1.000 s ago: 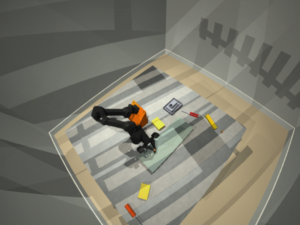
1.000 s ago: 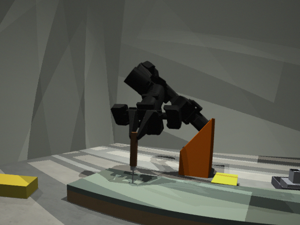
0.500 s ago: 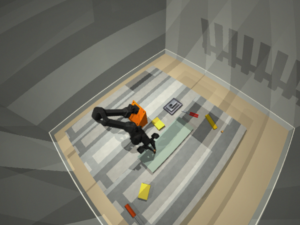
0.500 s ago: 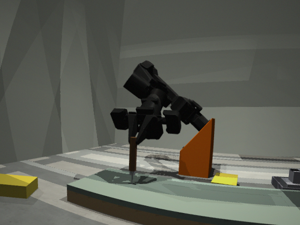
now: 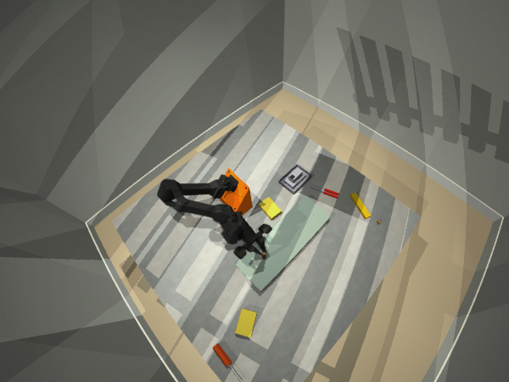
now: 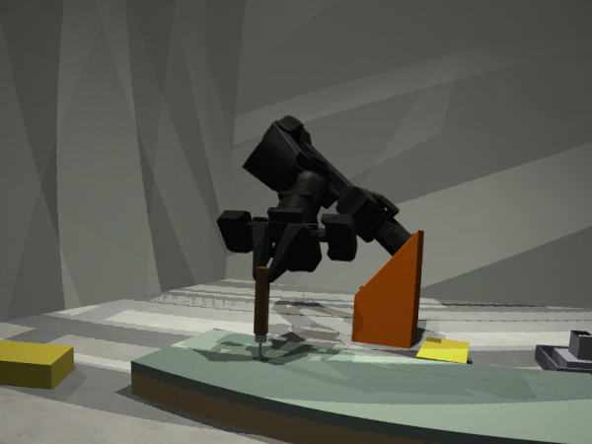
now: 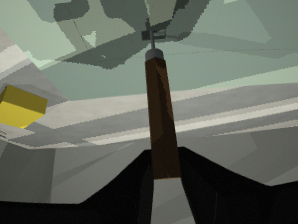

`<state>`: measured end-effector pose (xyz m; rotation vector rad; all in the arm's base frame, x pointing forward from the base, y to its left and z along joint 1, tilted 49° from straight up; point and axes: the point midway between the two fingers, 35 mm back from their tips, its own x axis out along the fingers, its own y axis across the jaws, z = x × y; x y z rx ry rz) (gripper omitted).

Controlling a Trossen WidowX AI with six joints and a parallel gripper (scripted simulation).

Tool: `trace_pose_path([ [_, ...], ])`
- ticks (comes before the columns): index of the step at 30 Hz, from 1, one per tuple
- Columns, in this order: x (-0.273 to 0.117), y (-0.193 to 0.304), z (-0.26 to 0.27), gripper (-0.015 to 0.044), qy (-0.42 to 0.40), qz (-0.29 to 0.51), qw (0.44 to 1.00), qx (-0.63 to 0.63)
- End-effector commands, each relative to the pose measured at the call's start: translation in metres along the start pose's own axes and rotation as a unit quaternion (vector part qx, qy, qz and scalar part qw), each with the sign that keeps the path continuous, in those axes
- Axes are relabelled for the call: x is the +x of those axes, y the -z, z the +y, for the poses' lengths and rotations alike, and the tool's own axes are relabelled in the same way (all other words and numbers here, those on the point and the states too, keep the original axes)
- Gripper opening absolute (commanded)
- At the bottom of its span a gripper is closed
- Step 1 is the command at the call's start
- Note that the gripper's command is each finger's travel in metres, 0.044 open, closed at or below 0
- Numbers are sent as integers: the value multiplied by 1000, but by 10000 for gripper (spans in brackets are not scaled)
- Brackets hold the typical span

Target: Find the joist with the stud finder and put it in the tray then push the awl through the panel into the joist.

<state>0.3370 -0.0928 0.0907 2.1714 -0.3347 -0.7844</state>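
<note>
My gripper [image 5: 263, 252] [image 6: 262, 274] [image 7: 164, 155] is shut on the top of the awl's brown handle. The awl [image 6: 261, 306] [image 7: 161, 110] stands about upright, point down, over the left part of the pale green floor panel [image 5: 299, 232] [image 6: 395, 392] [image 7: 225, 70] in the exterior view. Its thin metal shaft meets the panel's top; the point itself is not visible, and I cannot tell how deep it sits. The joist is hidden. The dark grey stud finder [image 5: 298, 176] [image 6: 582, 345] sits in the tray [image 5: 287, 188] [image 6: 545, 359].
A yellow block [image 5: 246, 323] [image 6: 35, 360] [image 7: 22, 107] lies beyond the panel's near end. A flatter yellow piece [image 5: 271, 208] [image 6: 444, 350] lies beside the orange base mount [image 5: 237, 193] [image 6: 390, 306]. A red-handled tool [image 5: 331, 193], a yellow bar [image 5: 360, 205] and an orange-red screwdriver [image 5: 222, 355] lie farther out.
</note>
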Motion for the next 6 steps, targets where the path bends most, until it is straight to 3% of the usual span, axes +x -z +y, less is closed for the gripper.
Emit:
trace_pose_path([
  [1, 0, 0, 0, 0, 0, 0, 1000, 0],
  [6, 0, 0, 0, 0, 0, 0, 1000, 0],
])
